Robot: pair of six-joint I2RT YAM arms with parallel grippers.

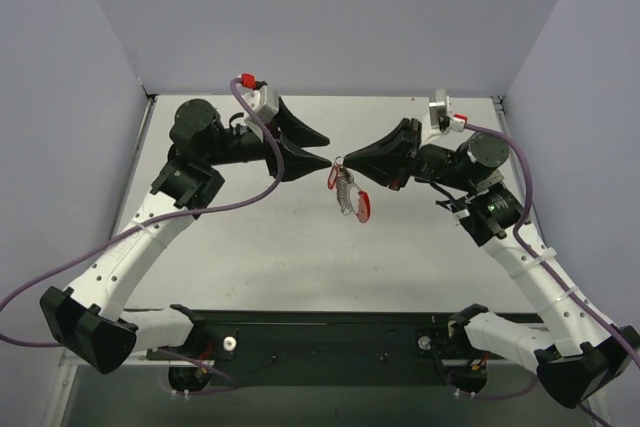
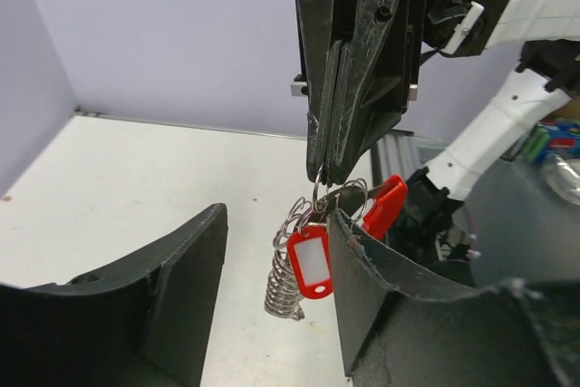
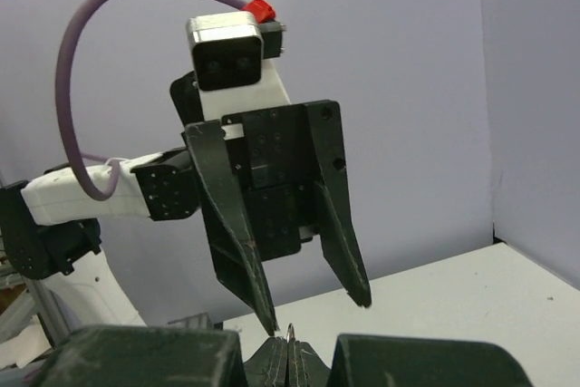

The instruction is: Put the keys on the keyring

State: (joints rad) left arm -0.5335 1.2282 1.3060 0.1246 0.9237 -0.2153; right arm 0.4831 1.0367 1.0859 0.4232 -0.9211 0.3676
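Observation:
My right gripper [image 1: 345, 160] is shut on a thin silver ring [image 2: 320, 189], held well above the table. The keyring bunch [image 1: 347, 192] hangs from that ring: silver loops and a silver coil [image 2: 285, 283]. Among them hangs the keys' red oblong tag [image 2: 310, 260] with a white label. A second red tag [image 2: 385, 204] shows behind it. My left gripper [image 1: 328, 150] faces the right one tip to tip and is open. In the left wrist view the bunch hangs between its fingers, close against the right finger [image 2: 362, 251]. The right wrist view shows only the ring's tip [image 3: 290, 333] above the shut jaws.
The white table [image 1: 250, 237] is walled by grey panels on three sides. A black base plate [image 1: 320, 332] runs along the near edge between the arm bases. A purple cable [image 1: 245, 197] loops off the left arm.

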